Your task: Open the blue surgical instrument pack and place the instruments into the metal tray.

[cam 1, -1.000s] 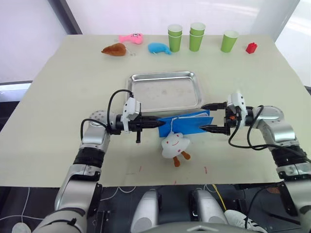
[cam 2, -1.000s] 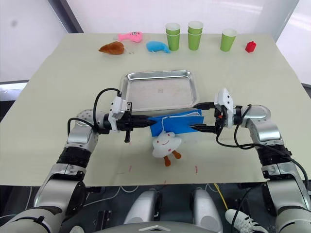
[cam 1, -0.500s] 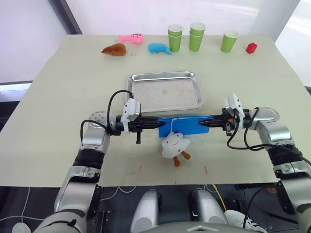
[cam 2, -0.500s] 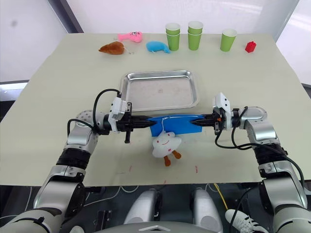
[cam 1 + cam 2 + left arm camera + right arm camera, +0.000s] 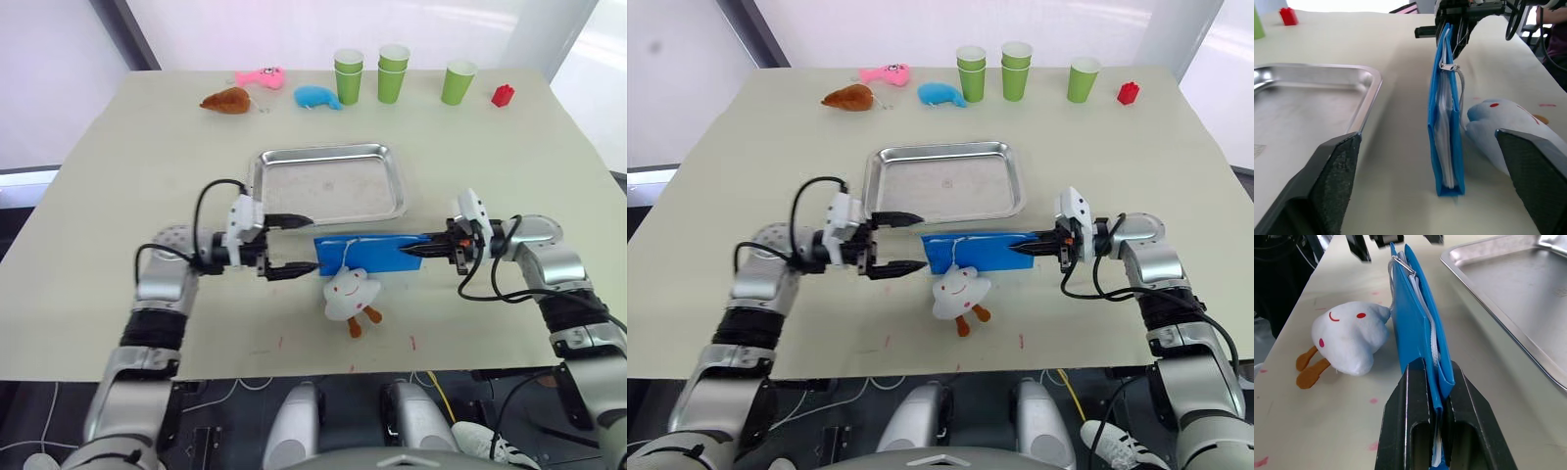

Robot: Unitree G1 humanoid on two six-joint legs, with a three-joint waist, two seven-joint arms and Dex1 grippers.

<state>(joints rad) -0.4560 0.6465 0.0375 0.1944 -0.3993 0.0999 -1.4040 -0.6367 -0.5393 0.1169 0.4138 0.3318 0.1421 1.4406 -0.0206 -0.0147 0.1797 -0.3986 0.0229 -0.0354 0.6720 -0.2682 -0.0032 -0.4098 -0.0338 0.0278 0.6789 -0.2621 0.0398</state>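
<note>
1. Near the middle of the head view, we see the blue surgical instrument pack (image 5: 367, 252) standing on edge on the table (image 5: 118, 176), just below the metal tray (image 5: 333, 184).
2. Our right gripper (image 5: 409, 251) has its fingers clamped on the pack's right end.
3. Our left gripper (image 5: 302, 243) sits just left of the pack, fingers spread wide, touching nothing.
4. We see a white cloud plush toy (image 5: 353, 294) beside the pack's lower edge.
</note>
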